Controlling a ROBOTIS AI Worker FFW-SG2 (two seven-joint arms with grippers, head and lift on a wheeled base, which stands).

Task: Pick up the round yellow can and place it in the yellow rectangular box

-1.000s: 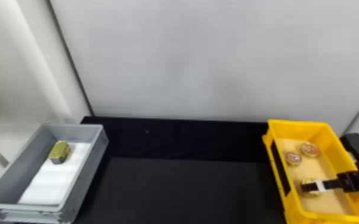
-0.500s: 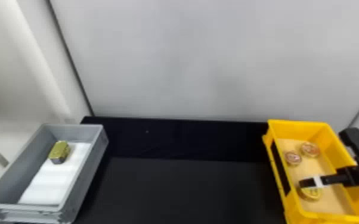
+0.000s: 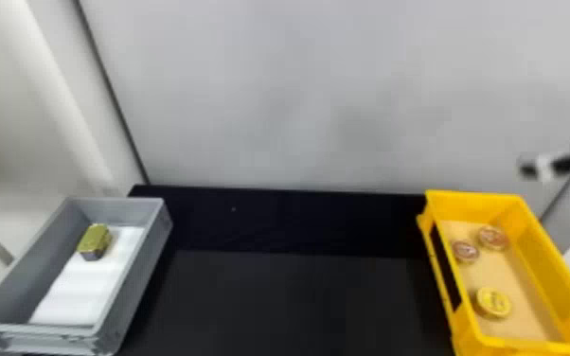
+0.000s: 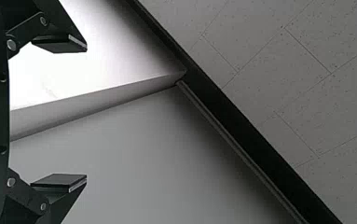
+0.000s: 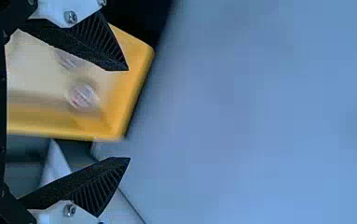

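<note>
"Word on the round yellow can (image 3: 493,303)?"

"It sits inside the yellow rectangular box (image 3: 476,195), toward the near end, round face up, on the tan floor."

"And the right gripper (image 3: 535,168)?"

"Up beyond the far right part of that box, seen against the pale grey wall (image 3: 298,94). In the wrist view, the right gripper (image 5: 129,114) is open, its two ridged black fingers well apart."

"What about the left gripper (image 4: 86,113)?"

"Open too, pads facing each other across a wide gap. Its wrist view looks toward a pale panel and speckled ceiling tiles (image 4: 334,56)."

"Does the can have company?"

"Two round tins with reddish tops, close together at the far end: one on the left (image 3: 465,251), the other on the right (image 3: 493,236) and a little farther back."

"What's on the left?"

"A grey plastic bin (image 3: 118,203) with a white liner (image 3: 78,296) inside. One angular tin with a gold top and dark sides (image 3: 93,239) sits at the liner's far end."

"And between bin and box?"

"Black table surface (image 3: 289,303)."
</note>
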